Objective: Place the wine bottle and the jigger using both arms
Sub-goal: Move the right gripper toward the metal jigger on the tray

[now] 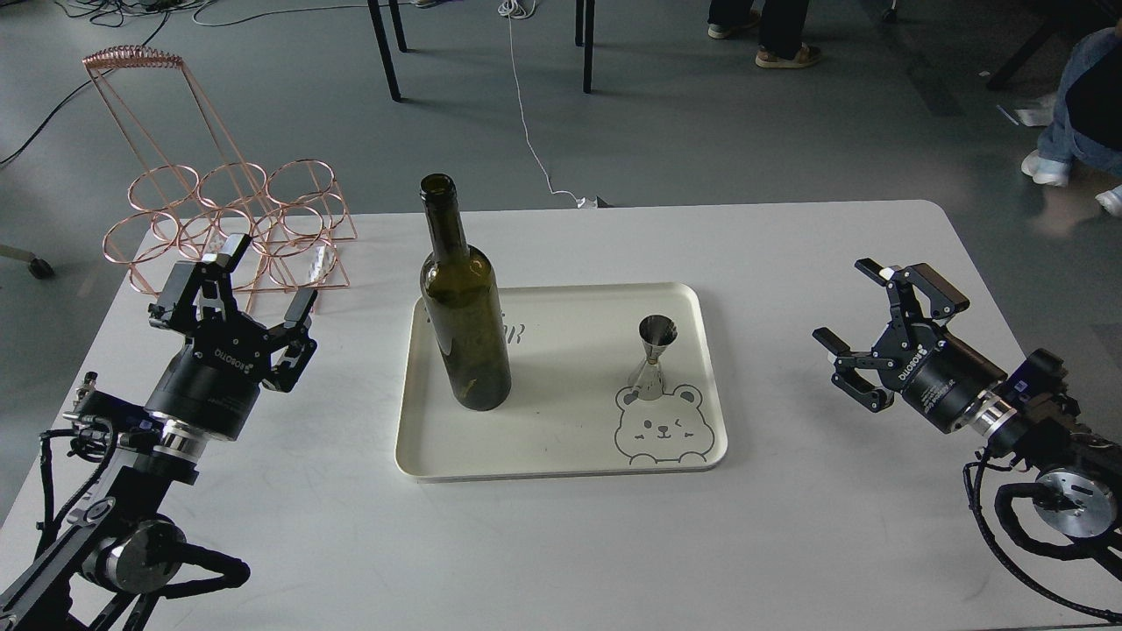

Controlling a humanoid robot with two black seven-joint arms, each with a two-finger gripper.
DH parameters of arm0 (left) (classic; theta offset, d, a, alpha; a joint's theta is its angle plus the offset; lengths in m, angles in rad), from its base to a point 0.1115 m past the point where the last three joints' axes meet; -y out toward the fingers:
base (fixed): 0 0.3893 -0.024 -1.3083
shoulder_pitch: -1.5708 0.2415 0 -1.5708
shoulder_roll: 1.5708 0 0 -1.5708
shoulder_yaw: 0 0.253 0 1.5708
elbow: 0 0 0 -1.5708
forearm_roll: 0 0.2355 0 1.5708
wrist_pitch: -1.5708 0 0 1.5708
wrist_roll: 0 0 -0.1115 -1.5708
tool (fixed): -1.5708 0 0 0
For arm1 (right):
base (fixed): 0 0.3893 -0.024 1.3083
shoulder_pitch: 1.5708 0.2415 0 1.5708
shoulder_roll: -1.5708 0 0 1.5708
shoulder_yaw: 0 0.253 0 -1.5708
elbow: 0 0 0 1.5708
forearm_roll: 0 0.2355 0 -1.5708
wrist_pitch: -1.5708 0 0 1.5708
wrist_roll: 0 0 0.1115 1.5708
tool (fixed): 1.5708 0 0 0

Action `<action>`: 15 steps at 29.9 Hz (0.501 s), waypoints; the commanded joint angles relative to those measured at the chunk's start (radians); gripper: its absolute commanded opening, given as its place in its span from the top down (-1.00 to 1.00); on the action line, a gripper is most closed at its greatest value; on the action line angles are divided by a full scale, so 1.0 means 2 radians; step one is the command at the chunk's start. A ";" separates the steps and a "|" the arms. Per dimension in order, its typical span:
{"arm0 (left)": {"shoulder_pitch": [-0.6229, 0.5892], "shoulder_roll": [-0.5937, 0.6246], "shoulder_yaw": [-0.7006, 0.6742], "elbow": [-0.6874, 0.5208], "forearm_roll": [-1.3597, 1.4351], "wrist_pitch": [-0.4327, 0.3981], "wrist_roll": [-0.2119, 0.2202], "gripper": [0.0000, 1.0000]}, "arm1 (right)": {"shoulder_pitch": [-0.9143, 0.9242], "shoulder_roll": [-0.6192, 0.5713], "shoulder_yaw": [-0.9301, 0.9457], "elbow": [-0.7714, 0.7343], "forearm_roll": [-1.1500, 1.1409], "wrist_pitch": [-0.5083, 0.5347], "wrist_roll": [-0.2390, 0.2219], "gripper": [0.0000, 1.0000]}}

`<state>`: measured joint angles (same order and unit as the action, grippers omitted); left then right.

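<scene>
Tall dark olive-green glass wine bottle (pixel 465 307) and small steel hourglass jigger (pixel 656 358): stood upright on cream tray (pixel 561 460), between wide-spread, empty left fingers (pixel 302 308) and right fingers (pixel 828 340), apparently for two-armed pickup.

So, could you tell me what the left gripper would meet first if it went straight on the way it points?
Probably the copper wire rack: the open left gripper points up and away toward it, though depth is unclear.

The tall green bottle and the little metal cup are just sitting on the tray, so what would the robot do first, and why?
Probably move the open left pincer right toward the tall dark olive-green glass bottle. It stands upright on the cream tray, on that arm's side, and both pincers are empty and clear of the tray.
</scene>
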<state>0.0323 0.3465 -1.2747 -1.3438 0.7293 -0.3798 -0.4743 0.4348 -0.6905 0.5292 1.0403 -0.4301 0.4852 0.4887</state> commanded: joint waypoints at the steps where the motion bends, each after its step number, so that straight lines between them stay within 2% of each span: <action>1: -0.001 0.001 0.002 0.000 0.006 -0.006 -0.007 -0.96 | 0.000 -0.008 0.012 0.018 -0.135 -0.040 0.000 -0.98; 8: 0.001 -0.001 0.005 0.000 0.007 -0.006 -0.007 -0.96 | -0.003 -0.018 0.002 0.104 -0.413 -0.192 0.000 -0.98; 15: 0.000 0.000 0.005 -0.002 0.005 -0.006 -0.007 -0.96 | 0.000 -0.003 -0.040 0.097 -0.611 -0.330 0.000 -0.98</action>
<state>0.0333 0.3453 -1.2657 -1.3474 0.7400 -0.3917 -0.4887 0.4323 -0.7207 0.4750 1.2453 -1.4962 -0.0725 0.4888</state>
